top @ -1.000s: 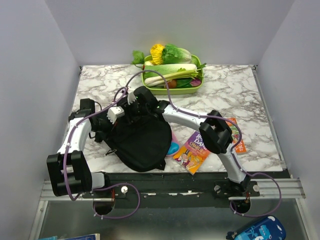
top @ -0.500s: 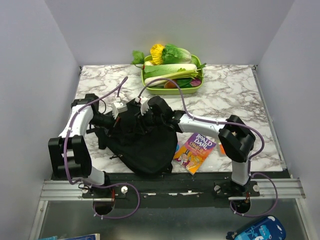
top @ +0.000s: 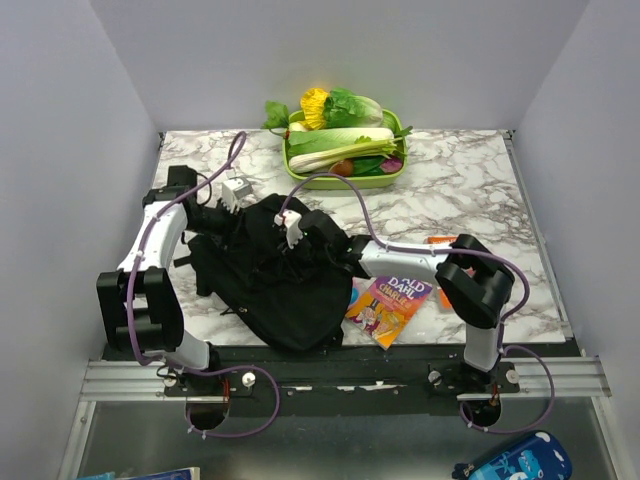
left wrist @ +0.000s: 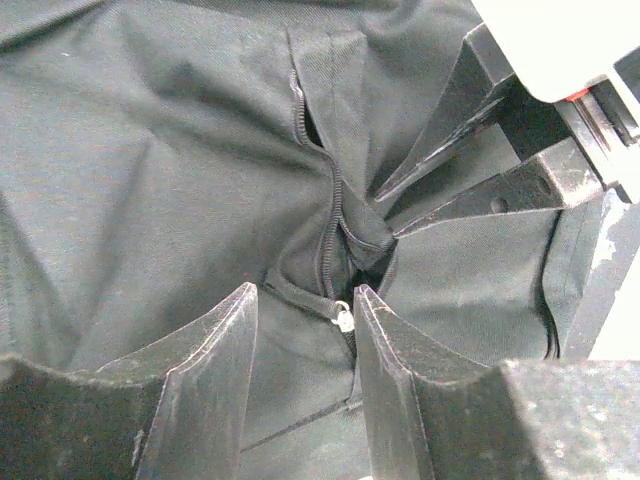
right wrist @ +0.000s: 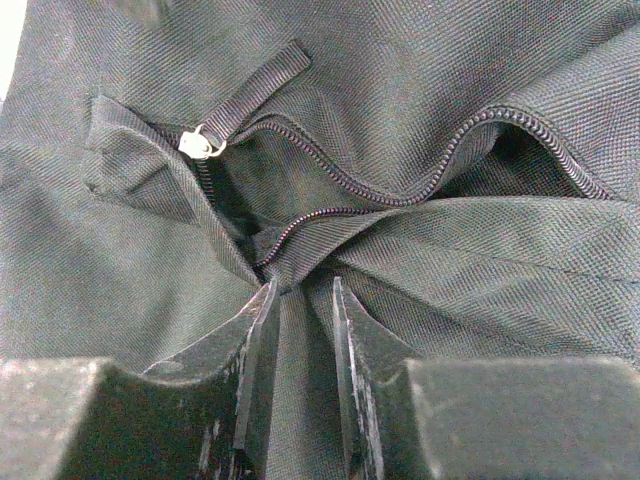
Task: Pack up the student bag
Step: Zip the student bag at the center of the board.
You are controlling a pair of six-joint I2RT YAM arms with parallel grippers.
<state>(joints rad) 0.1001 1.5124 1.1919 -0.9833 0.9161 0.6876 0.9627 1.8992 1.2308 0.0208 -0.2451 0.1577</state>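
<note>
The student bag (top: 275,280) lies slumped on the near-left part of the marble table (top: 470,190), with both arms reaching onto it. The left hand (left wrist: 305,295) hangs over the bag with its 2 fingers spread. A silver zip pull (left wrist: 344,318) sits between them, ungripped. The right hand (right wrist: 300,285) has its fingers slightly apart, closing on a fold of the bag's black fabric just below the parted zip. A colourful book (top: 390,300) lies just right of the bag.
</note>
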